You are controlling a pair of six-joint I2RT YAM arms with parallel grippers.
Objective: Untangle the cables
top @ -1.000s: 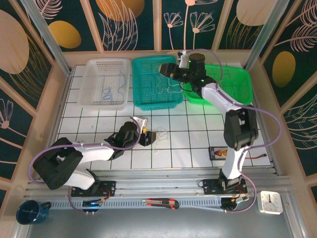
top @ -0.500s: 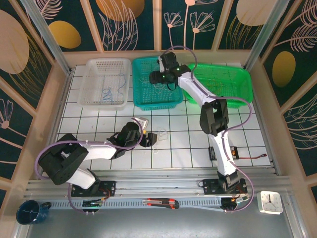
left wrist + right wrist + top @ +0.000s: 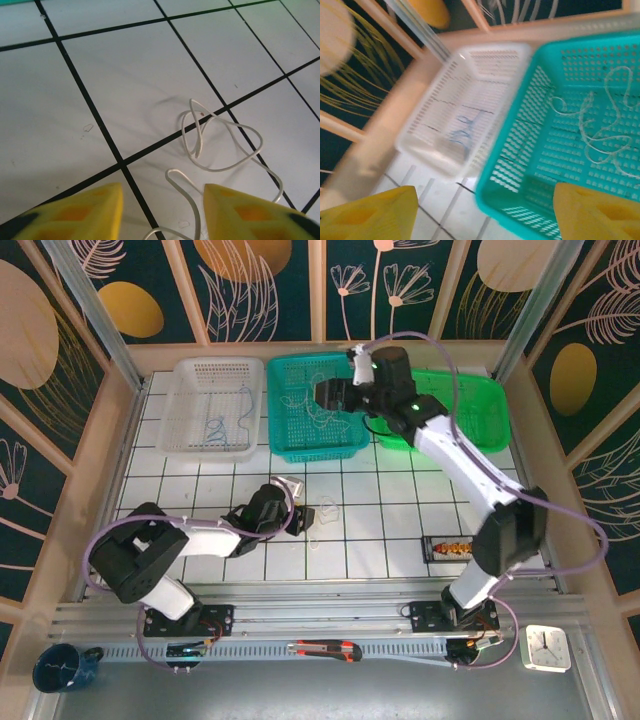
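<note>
Left end effector (image 3: 162,212), bottom of left wrist view: jaws narrowly apart, straddling the whitish cable (image 3: 197,142) looped on the desk (image 3: 125,75). Right end effector (image 3: 485,215) wide, empty, above the teal basket (image 3: 520,165). Risk: the thin wire slips the pinch, or pulling tightens the loop.

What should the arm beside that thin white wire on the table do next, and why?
Probably ease the left gripper down and close it on the white wire. The wire lies loose in loops on the table, one strand runs into the gap between the yellow fingers, and the jaws stand apart with nothing in them.
</note>
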